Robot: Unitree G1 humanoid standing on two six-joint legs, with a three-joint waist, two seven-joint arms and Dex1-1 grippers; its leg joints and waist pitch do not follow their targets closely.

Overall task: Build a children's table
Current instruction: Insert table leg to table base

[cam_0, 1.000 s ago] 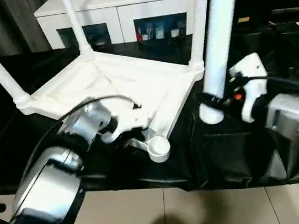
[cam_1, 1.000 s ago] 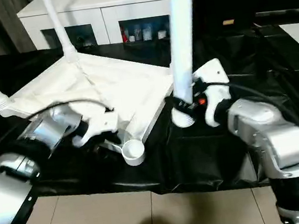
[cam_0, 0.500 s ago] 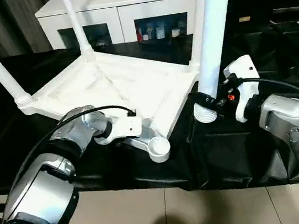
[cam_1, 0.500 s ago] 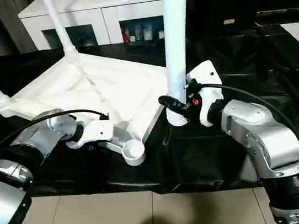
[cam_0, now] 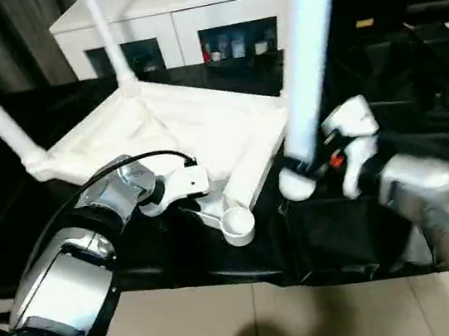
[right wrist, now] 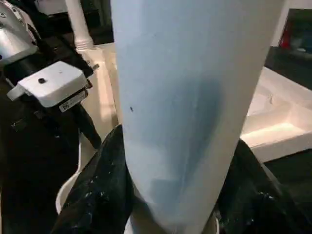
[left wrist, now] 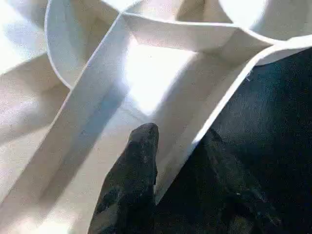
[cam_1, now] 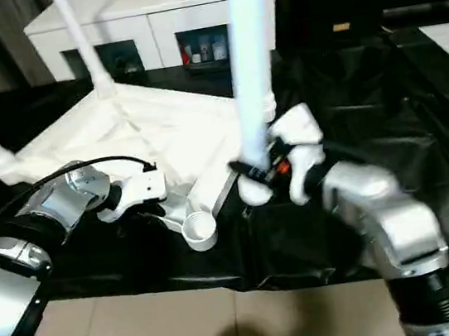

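Since a sec ago your right gripper (cam_0: 306, 166) has carried the fourth leg (cam_0: 307, 56) left, so its bottom end now hangs closer to the empty corner socket (cam_0: 237, 223), and your left gripper (left wrist: 178, 161) has narrowed down over the rim of the table top (cam_0: 169, 130).

Table top lies upside down on the black tabletop (cam_0: 412, 75), ribbed side up, w/ three legs already standing in the left, far and right corners. Near socket, at the tabletop's near edge, is open and waiting.

Right gripper is clamped round the fourth leg just above its bottom end, leg roughly upright, end off the tabletop and just right of the socket. Left gripper straddles the top's rim by that socket: one finger (left wrist: 136, 180) inside on the white rib, the other outside over the black cover. Whether it's pinching the rim yet I can't tell, prob. nearly.

Step in hand: last leg, approach phase. Next you need to bring the leg end a bit further left and nearer, centre it over the socket, keep it plumb, then push straight down while the left steadies the top.
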